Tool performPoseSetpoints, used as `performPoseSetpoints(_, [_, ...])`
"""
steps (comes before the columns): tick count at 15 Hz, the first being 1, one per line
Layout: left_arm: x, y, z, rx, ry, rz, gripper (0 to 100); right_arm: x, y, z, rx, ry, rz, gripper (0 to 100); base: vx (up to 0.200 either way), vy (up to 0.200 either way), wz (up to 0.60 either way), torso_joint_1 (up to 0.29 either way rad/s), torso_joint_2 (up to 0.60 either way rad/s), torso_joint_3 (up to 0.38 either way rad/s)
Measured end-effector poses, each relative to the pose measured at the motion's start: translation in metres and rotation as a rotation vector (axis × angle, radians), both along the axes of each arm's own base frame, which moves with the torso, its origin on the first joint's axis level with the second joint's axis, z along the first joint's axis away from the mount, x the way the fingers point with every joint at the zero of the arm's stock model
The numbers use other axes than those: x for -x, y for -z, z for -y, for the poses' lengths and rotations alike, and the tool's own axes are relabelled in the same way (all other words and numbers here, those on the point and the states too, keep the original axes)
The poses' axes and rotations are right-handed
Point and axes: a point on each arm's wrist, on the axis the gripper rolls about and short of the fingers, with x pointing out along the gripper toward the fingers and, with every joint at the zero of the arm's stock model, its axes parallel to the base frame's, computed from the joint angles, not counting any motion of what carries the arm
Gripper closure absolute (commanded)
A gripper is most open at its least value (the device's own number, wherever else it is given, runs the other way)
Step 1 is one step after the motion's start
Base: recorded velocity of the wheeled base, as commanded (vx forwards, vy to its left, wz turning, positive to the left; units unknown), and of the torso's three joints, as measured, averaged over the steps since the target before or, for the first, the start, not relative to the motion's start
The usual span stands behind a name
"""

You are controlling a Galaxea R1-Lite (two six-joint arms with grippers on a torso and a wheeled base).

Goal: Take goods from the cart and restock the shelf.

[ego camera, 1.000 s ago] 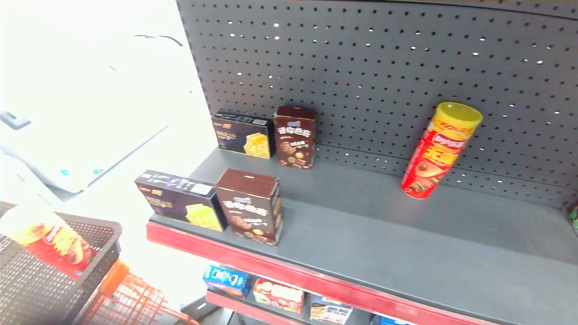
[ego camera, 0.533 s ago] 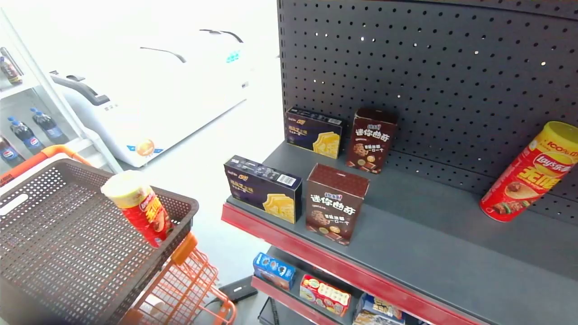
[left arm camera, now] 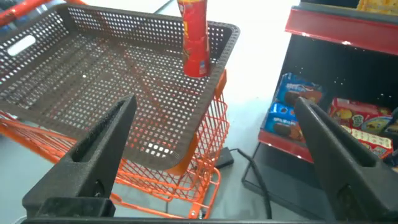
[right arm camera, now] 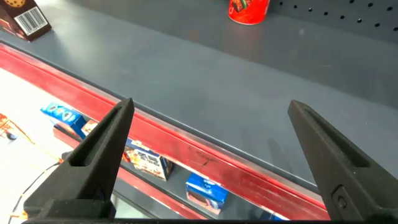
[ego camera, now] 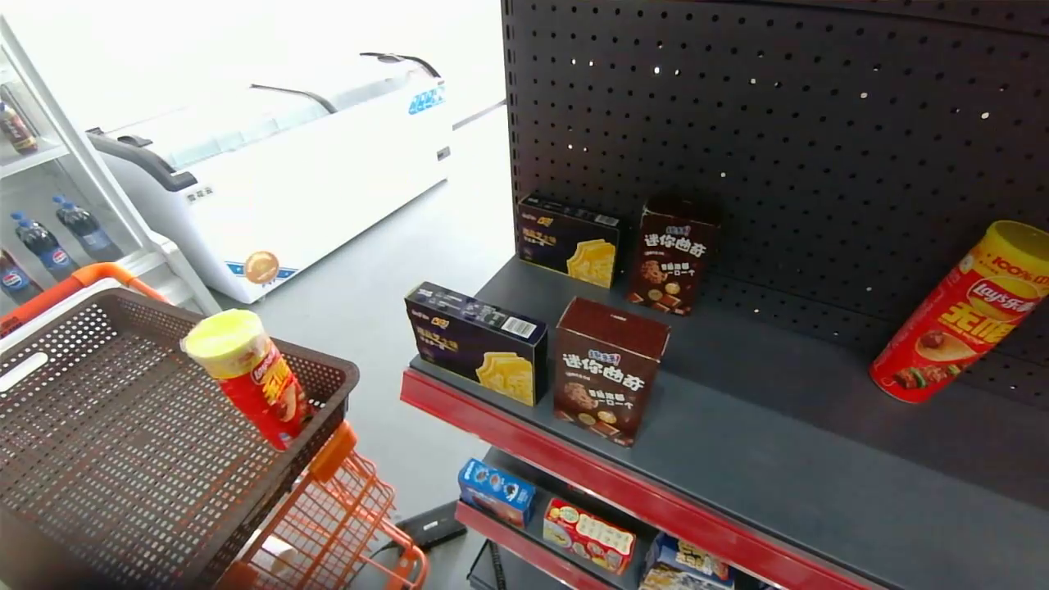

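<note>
A red chip can with a yellow lid [ego camera: 246, 375] [left arm camera: 194, 37] stands upright in the brown basket [ego camera: 98, 459] [left arm camera: 93, 93] on the orange cart [ego camera: 328, 524], near the basket's far corner by the shelf. A second red chip can [ego camera: 963, 315] [right arm camera: 249, 9] stands in front of the pegboard at the right of the grey shelf [ego camera: 778, 442] [right arm camera: 249, 74]. My left gripper [left arm camera: 211, 146] is open, low beside the cart, short of the can. My right gripper [right arm camera: 211, 155] is open in front of the shelf's red front edge [right arm camera: 186, 146], with nothing held.
Two dark blue boxes [ego camera: 479, 344] [ego camera: 569, 250] and two brown cookie boxes [ego camera: 606, 369] [ego camera: 674, 254] stand at the shelf's left. Snack packs [ego camera: 586, 533] fill the lower shelf. A white freezer chest [ego camera: 279, 188] and a drinks fridge [ego camera: 41, 221] stand behind the cart.
The head camera has swung left, bringing the cart and its basket into full view. The cans and boxes have kept their places.
</note>
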Motion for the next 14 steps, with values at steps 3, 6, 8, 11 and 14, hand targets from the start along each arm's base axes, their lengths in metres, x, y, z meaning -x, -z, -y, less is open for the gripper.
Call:
performPoseSetpoints(3, [-0.002, -0.031, 0.000, -0.011, -0.020, -0.045, 0, 0.000, 0.000, 0.000, 0.000, 0.000, 0.000, 0, 0.000, 0.000, 0.00, 0.000, 0.00, 0.000])
performPoseSetpoints(6, [-0.024, -0.057, -0.001, 0.016, -0.031, -0.135, 0, 0.000, 0.000, 0.000, 0.000, 0.000, 0.000, 0, 0.000, 0.000, 0.00, 0.000, 0.00, 0.000])
performPoseSetpoints(8, [-0.048, -0.072, -0.001, 0.038, -0.035, -0.182, 0, 0.000, 0.000, 0.000, 0.000, 0.000, 0.000, 0, 0.000, 0.000, 0.00, 0.000, 0.00, 0.000])
performPoseSetpoints(11, [-0.095, -0.090, -0.003, 0.062, -0.053, -0.180, 0, 0.000, 0.000, 0.000, 0.000, 0.000, 0.000, 0, 0.000, 0.000, 0.00, 0.000, 0.00, 0.000])
performPoseSetpoints(14, [-0.151, -0.092, -0.007, 0.070, -0.071, -0.151, 0, 0.000, 0.000, 0.000, 0.000, 0.000, 0.000, 0, 0.000, 0.000, 0.00, 0.000, 0.00, 0.000])
